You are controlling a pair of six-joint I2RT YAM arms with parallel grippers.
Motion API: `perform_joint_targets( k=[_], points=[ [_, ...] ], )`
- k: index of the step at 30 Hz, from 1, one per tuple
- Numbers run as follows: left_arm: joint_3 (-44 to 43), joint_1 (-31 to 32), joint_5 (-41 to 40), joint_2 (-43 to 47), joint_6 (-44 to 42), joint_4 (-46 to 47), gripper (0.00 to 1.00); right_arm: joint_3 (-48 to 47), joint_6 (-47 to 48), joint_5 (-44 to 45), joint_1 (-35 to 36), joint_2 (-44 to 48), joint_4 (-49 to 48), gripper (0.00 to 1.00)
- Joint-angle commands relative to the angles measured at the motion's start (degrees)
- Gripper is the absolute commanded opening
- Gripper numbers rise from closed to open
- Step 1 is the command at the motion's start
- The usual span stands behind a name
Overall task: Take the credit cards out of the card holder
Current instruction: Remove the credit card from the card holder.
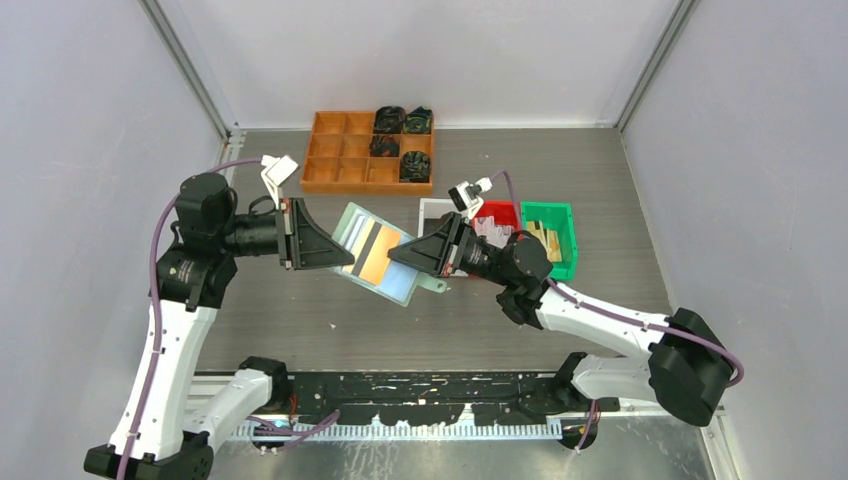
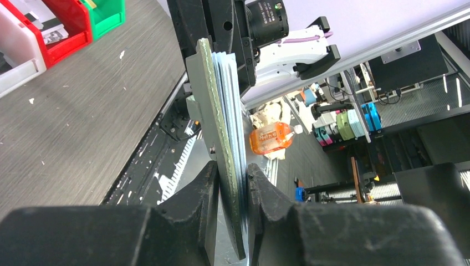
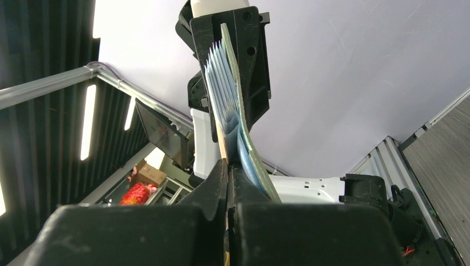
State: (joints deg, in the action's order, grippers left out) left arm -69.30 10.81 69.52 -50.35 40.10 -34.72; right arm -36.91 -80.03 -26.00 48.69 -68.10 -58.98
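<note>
The pale green card holder (image 1: 400, 285) hangs open in the air above the table, held between both arms. My left gripper (image 1: 345, 258) is shut on its left edge; in the left wrist view the fingers (image 2: 206, 194) clamp the green cover and blue-green pockets of the card holder (image 2: 213, 111). An orange credit card (image 1: 380, 255) with a dark stripe lies across the open pockets. My right gripper (image 1: 395, 255) is shut on that card's right end. In the right wrist view the thin tan credit card (image 3: 222, 147) runs between the shut jaws of my right gripper (image 3: 228, 166), beside the fanned pockets of the card holder (image 3: 224, 94).
An orange tray (image 1: 340, 150) with black coiled items stands at the back. A white bin (image 1: 432, 208), a red bin (image 1: 497, 212) and a green bin (image 1: 565, 225) sit in a row to the right, just behind the right gripper.
</note>
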Motion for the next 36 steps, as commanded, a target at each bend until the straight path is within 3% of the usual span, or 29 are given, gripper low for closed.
perform_joint_targets(
  k=[1,8,12,16,19,26,33,36],
  points=[
    [-2.06,0.18,4.05,1.22,0.52,4.44,0.08,1.64,0.68,1.12,-0.26,3.29,0.38,0.01],
    [-1.94,0.19,3.79,1.37,0.46,4.41,0.03,1.68,1.56,1.64,-0.29,4.99,3.93,0.14],
    [-2.13,0.17,3.70,1.35,0.55,4.44,0.02,0.76,0.90,1.18,-0.31,3.74,2.77,0.01],
    [-2.25,0.12,3.08,1.64,0.39,4.28,0.00,1.64,0.75,1.91,-0.32,4.05,2.64,0.01],
    [-2.48,0.01,1.21,1.58,-0.98,2.74,0.00,1.52,0.39,2.44,-0.26,3.56,2.60,0.23],
    [-2.75,-0.06,0.18,1.04,-1.91,1.77,0.00,-0.85,-2.30,2.19,-0.11,-0.99,-1.14,0.32],
    [-2.86,-0.15,0.21,1.02,-2.21,1.28,0.00,-1.49,-4.67,1.63,-0.10,-3.33,-5.83,0.35],
    [-3.07,-0.28,0.12,0.86,-2.43,1.32,0.00,-0.77,-5.05,1.75,-0.15,-2.75,-6.52,0.24]
  ],
)
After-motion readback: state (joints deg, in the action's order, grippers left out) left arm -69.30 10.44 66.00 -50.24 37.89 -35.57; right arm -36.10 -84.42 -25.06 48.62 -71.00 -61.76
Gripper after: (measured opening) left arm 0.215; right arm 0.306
